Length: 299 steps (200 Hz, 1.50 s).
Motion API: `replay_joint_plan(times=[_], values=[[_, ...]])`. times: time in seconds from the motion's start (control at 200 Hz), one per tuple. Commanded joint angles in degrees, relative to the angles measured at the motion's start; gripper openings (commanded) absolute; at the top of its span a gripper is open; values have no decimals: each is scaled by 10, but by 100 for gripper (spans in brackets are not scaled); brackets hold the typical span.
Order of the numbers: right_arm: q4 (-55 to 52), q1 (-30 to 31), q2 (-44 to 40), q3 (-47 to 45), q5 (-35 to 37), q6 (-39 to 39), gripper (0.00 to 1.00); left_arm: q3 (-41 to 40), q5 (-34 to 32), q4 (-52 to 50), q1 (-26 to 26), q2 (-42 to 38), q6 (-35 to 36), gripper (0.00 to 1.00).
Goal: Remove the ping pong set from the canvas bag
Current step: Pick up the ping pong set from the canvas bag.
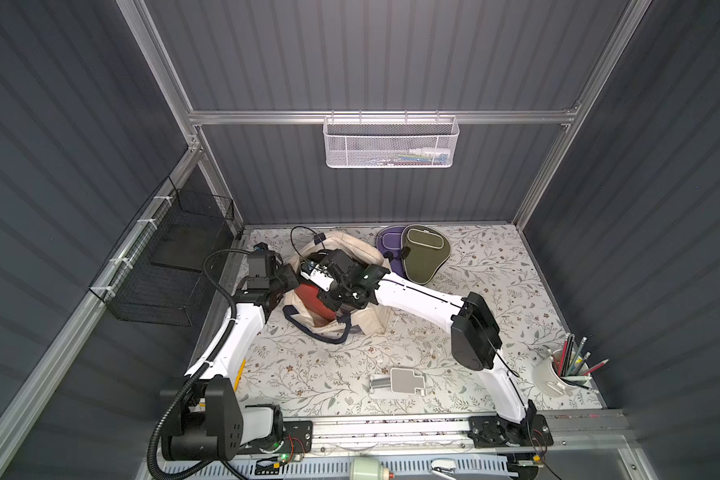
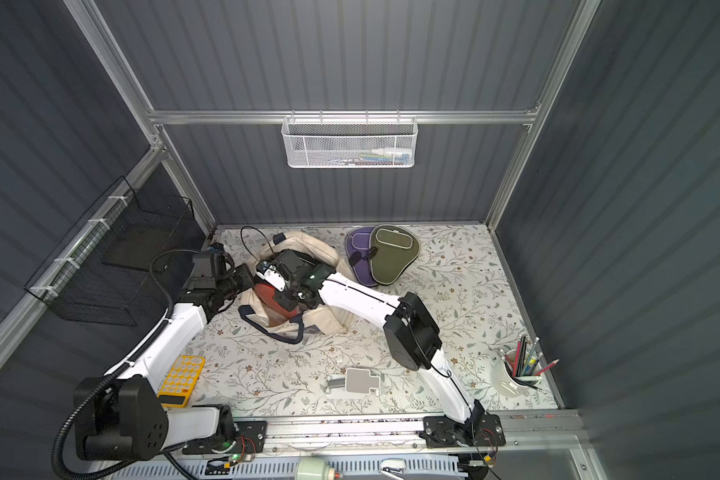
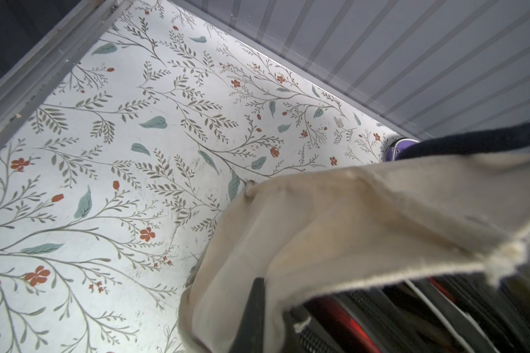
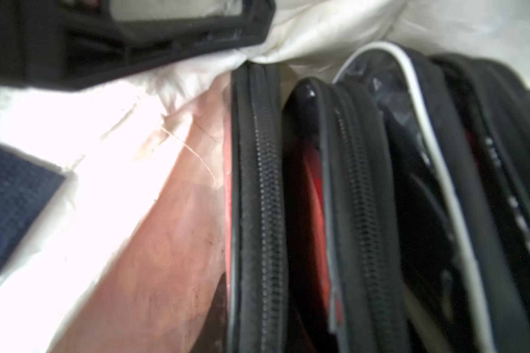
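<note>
My left gripper (image 1: 285,281) pinches the rim of the floppy cream canvas tote bag with navy straps (image 1: 371,322), back-left on the floral table (image 1: 329,365). Inside stands the red-and-black zippered paddle case (image 4: 306,183). My right gripper (image 1: 331,305) is in the mouth, closure unclear. Case looks light, semi-stiff: grab the zipped edge.

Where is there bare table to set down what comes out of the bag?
Bare table lies in front of the bag, as far as the white stand, and on the right between the green case and the pencil cup. It is crowded at the back, around the bag and the purple case.
</note>
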Motion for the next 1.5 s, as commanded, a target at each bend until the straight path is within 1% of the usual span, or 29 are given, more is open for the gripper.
replay_joint_plan(times=[0.0, 0.23, 0.385, 0.475, 0.625, 0.891, 1.211, 1.491], values=[[-10, 1, 21, -17, 2, 23, 0, 12, -18, -60, -2, 10, -10, 0], [-4, -2, -8, -27, 27, 8, 0, 41, -32, -73, 18, 20, -13, 0], [-6, -7, -43, -31, 45, -3, 0, 65, -52, -75, 28, 32, -13, 0], [-5, -9, -67, -36, 56, -9, 0, 73, -52, -77, 31, 48, -12, 0], [0, -15, -105, -41, 69, -10, 0, 66, -52, -67, 31, 59, -15, 0], [-1, -36, -146, -39, 82, -8, 0, 60, -57, -65, 35, 60, -15, 0], [12, -67, -196, -30, 79, 21, 0, 55, -46, -58, 40, 69, -18, 0], [29, -73, -231, 1, 86, 46, 0, 48, -43, -49, 40, 69, -20, 0]])
